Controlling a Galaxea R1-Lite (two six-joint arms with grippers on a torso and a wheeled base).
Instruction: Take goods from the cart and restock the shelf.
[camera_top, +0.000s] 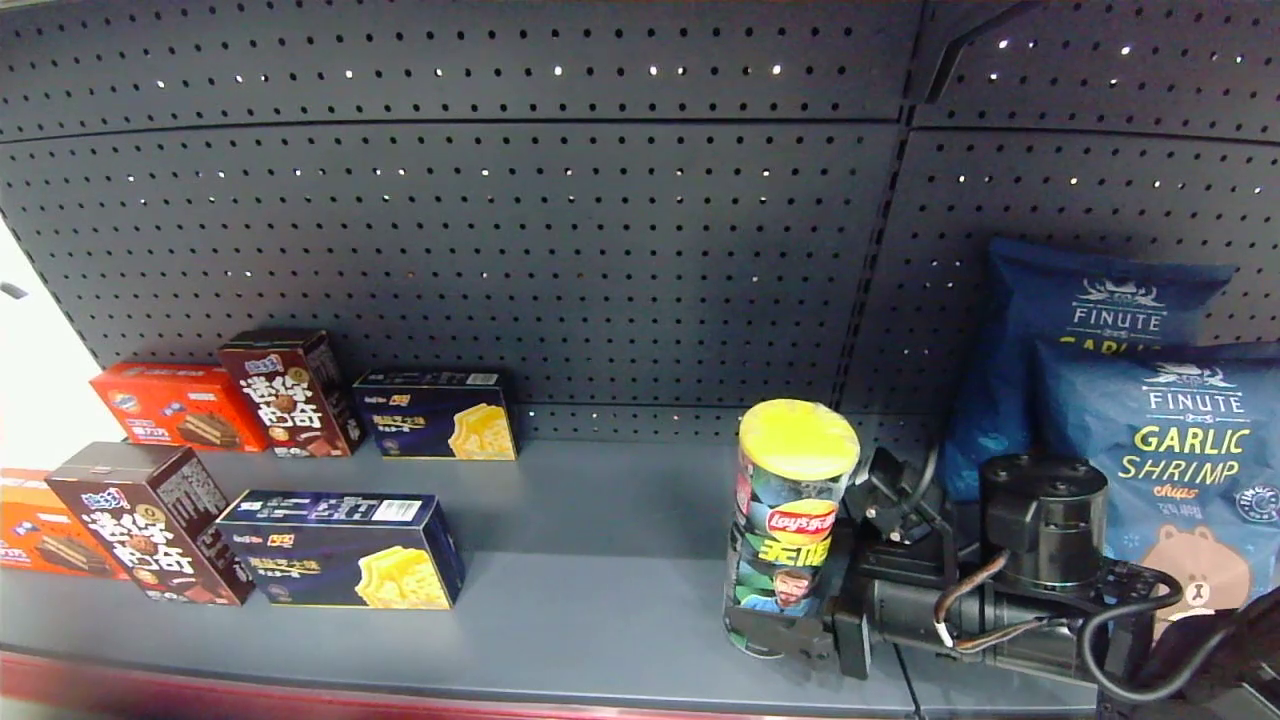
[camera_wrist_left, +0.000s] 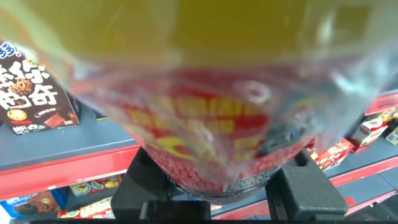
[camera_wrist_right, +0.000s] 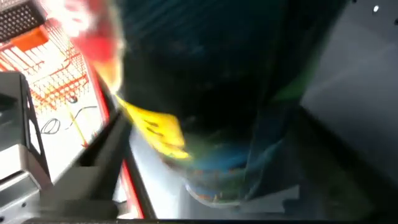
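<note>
Nearest in the head view, at the lower right of the frame, the robot's right end effector (camera_top: 800, 600) is opening around the lower part of a tall upright chip canister with a yellow lid and green-and-black printed sides (camera_top: 795, 500). The canister's base sits down at the front of the dark grey shelf board (camera_top: 600, 570); whether it is fully resting there is hard to call. So this item looks close to placed and is being let go.

Over at the lower left there's a navy box with a yellow wafer picture (camera_top: 345, 550) beside a dark brown cookie box (camera_top: 150, 520), with a second row of similar boxes behind them. Farther back at the right, two blue crinkly shrimp-chip bags (camera_top: 1170, 450) lean against the perforated back panel (camera_top: 500, 250). A good stretch of bare board lies in the middle, so there's likely more restocking to go.

The left wrist view adds what the head view lacks: the left end effector (camera_wrist_left: 227, 199) is gripping a red-and-yellow pack in shiny clear wrap (camera_wrist_left: 211, 118), probably the next item. The right wrist view gives a blurry close-up of the canister and, at its upper left, an orange wire cart (camera_wrist_right: 56, 81).
</note>
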